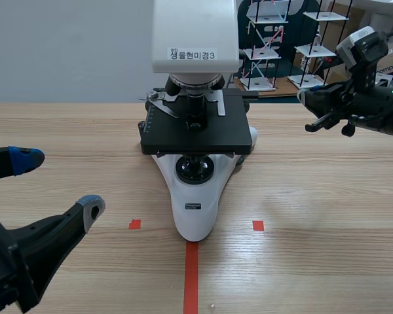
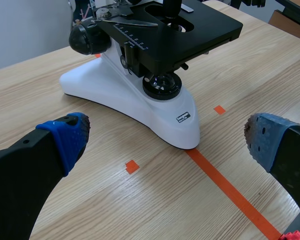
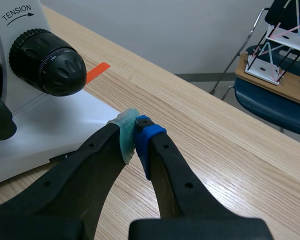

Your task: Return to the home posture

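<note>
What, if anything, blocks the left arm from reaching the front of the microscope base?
Probably nothing, so yes, it looks reachable. The left end effector is open and holds nothing. In the left wrist view only table with tape marks shows between its fingers and the microscope base just ahead.

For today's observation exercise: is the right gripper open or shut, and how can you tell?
Shut, on nothing: the right gripper shows its fingers meeting pad to pad near the microscope, nothing between them.
</note>
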Controlling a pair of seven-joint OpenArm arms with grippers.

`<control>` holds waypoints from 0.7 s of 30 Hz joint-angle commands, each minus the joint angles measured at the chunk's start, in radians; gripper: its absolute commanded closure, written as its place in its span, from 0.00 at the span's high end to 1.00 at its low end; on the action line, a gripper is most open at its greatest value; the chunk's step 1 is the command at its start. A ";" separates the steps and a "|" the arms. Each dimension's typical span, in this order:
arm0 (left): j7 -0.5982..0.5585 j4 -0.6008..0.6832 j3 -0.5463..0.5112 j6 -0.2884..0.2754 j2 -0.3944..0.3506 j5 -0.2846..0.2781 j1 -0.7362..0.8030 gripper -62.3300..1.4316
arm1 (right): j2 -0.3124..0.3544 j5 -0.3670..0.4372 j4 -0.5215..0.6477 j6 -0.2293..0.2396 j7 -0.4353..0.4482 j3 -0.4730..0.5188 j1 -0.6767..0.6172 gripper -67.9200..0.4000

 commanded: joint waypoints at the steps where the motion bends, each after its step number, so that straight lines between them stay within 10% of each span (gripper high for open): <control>1: -0.014 0.018 -0.005 -0.002 0.005 -0.006 0.005 1.00 | 0.003 0.011 0.007 0.000 0.016 0.012 0.026 0.02; 21: -0.014 0.018 -0.005 -0.002 0.005 -0.006 0.005 1.00 | 0.007 0.014 0.024 0.000 0.014 0.026 -0.007 0.08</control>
